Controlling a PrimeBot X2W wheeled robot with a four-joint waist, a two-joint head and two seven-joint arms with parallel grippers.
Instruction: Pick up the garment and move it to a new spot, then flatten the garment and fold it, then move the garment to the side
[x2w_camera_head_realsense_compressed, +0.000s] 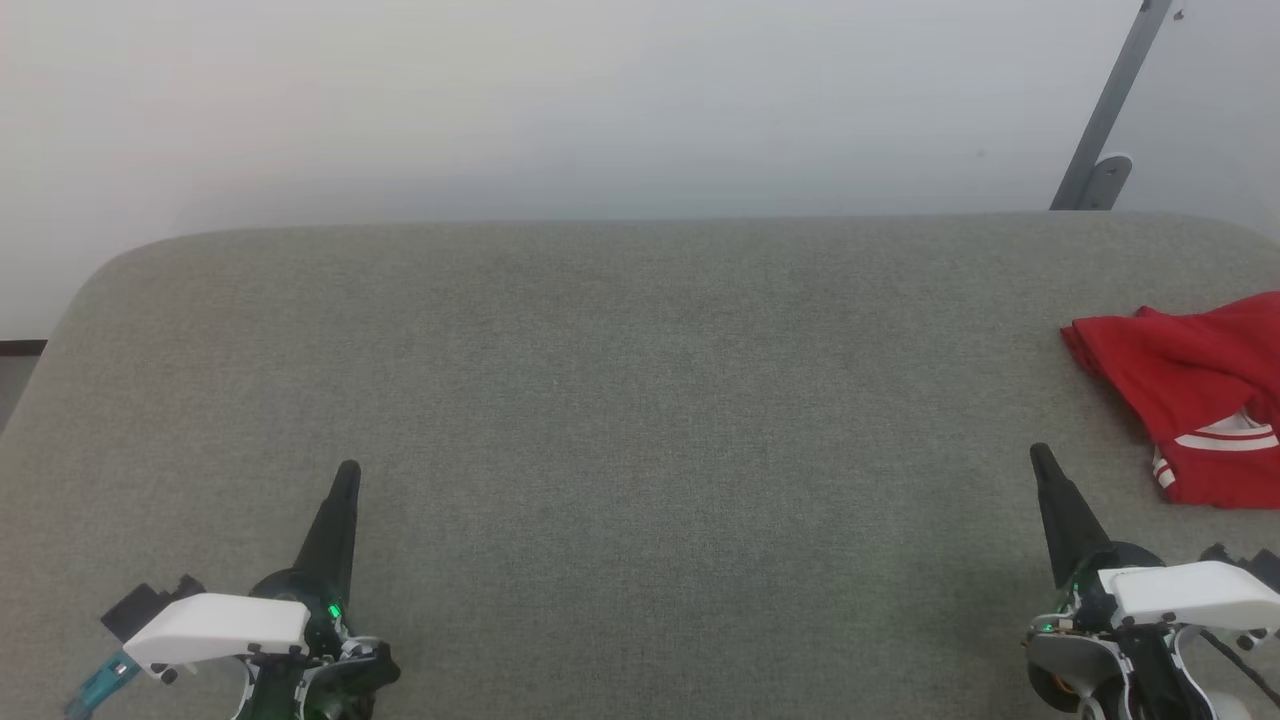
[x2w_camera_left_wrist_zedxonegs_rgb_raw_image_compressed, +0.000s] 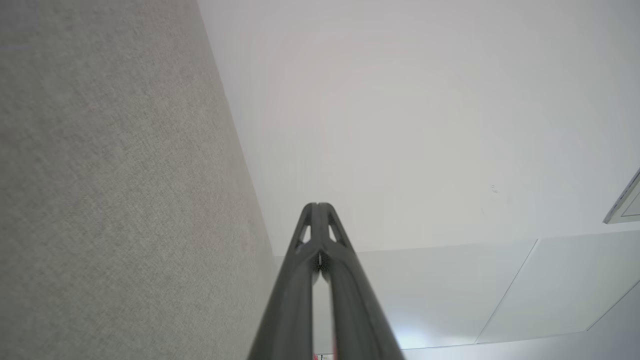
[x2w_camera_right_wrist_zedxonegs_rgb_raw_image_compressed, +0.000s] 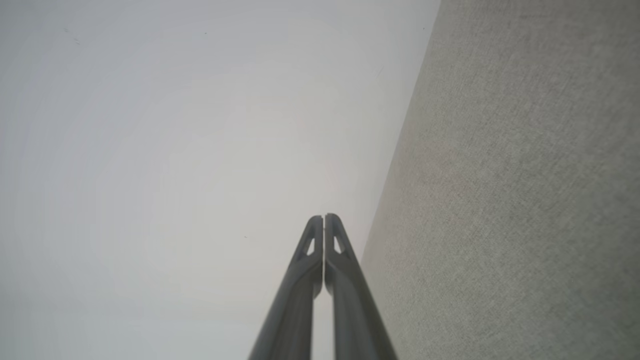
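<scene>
Starting at the claws, we see the left gripper (x2w_camera_head_realsense_compressed: 348, 468) and the right gripper (x2w_camera_head_realsense_compressed: 1041, 455), each with its two dark fingers pressed together and pinching nothing. They sit low at the near corners of the grey fabric-covered table (x2w_camera_head_realsense_compressed: 620, 400), tips pointing toward the pale wall (x2w_camera_head_realsense_compressed: 600, 100). Outward to the right, near the right gripper but apart from it, lies the red jersey (x2w_camera_head_realsense_compressed: 1180, 380). It is a compact bundle at the table's right side, with a red, white-striped sleeve end showing, and the picture's edge cuts it off. We judge that this fits two stages: the jersey waiting to be picked up, or the jersey folded and set aside. Whether its layers are neatly folded we cannot tell, so these views settle no next move.
</scene>
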